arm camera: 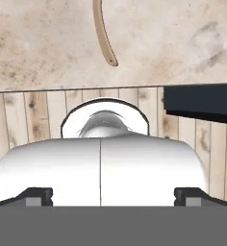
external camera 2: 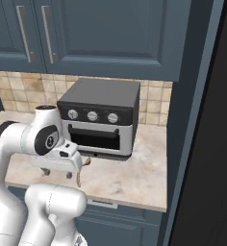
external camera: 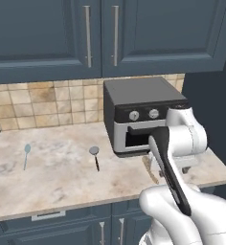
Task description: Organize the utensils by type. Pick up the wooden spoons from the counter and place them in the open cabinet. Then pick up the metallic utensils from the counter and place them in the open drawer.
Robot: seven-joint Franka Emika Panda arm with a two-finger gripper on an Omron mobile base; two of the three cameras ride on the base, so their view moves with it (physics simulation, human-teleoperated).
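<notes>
The wooden spoon (arm camera: 104, 38) lies on the beige marbled counter (external camera: 62, 177), before the toaster oven (external camera: 139, 112). Above it the gripper (external camera 2: 57, 172) has its jaws wide apart, holding nothing.

On my bench (external camera: 62, 177) I see the pale spoon (external camera: 26, 154) at left, the black-handled utensil (external camera: 95, 155) mid-bench, and the toaster oven (external camera: 141, 115) behind my arm.
</notes>
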